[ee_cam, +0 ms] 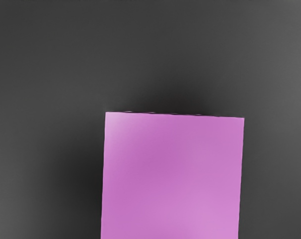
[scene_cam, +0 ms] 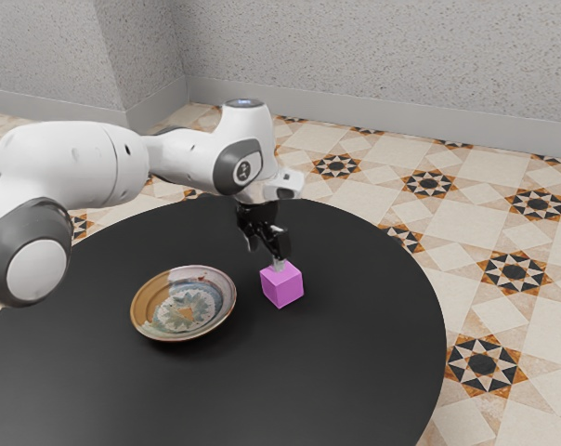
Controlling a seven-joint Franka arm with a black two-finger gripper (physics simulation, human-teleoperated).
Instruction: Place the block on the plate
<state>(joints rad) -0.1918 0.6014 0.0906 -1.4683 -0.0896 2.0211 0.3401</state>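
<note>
whether the fingers are open or closed cannot be told. gripper, directly above the pink block; block, off the plate, to its side toward the exterior view's right; plate, on the black round table.

Floor: bright, even light
Tabletop: dark, with a faint sheen
Plate: whitish glare at the far rim, soft shadow beneath
Block: top lit paler than its sides; in the wrist view, diffuse shadow around it
</note>
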